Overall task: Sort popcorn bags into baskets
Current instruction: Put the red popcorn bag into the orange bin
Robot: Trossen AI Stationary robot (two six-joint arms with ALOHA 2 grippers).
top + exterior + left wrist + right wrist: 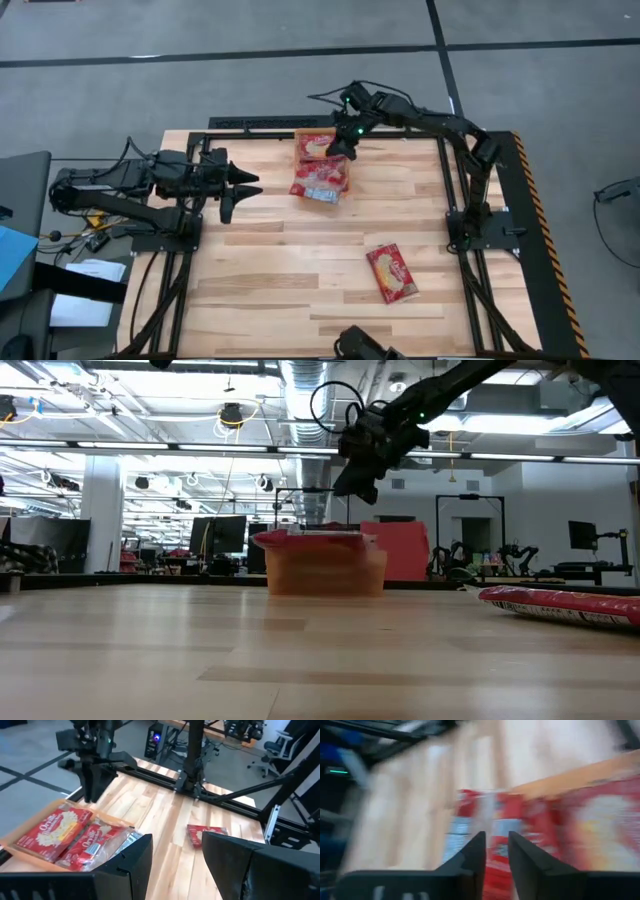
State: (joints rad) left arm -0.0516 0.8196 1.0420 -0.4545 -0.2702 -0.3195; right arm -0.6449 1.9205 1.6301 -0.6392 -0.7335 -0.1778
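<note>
Red film packets, flat and rectangular, cream-yellow picture with white lettering: the popcorn bags. Two or more lie stacked in and over the orange basket [318, 160] at about 12 o'clock on the table in the high view; the basket bags [320, 178] overhang its near rim, one showing a grey-white end panel. One loose popcorn bag [391, 272] lies flat at about 5 o'clock, well apart from the basket and from both arms. Handling, judged: light, thin, somewhat stiff across the face yet crinkly and slick; a flat-lying packet gives little to bite, so a pinch across a short edge or a sealed end seam looks the soundest hold, with a firm grip to stop sliding. Not fragile, though the film could crease. Right gripper [340, 143]: raised just above the far part of the basket, fingers a narrow gap apart and holding nothing, as the right wrist view shows bags below the empty gap. Left gripper [240, 190]: waiting at about 9 o'clock, fingers part open, empty, pointed toward the basket. Surface: pale wood butcher-block table [290, 260], smooth, framed by black rails [250, 122] with a yellow-black hazard strip [535, 230] along the 3 o'clock side. Room: grey floor with dark lines; in the low view a large open workshop with ceiling ducts, strip lights, monitors and benches beyond the table.
</note>
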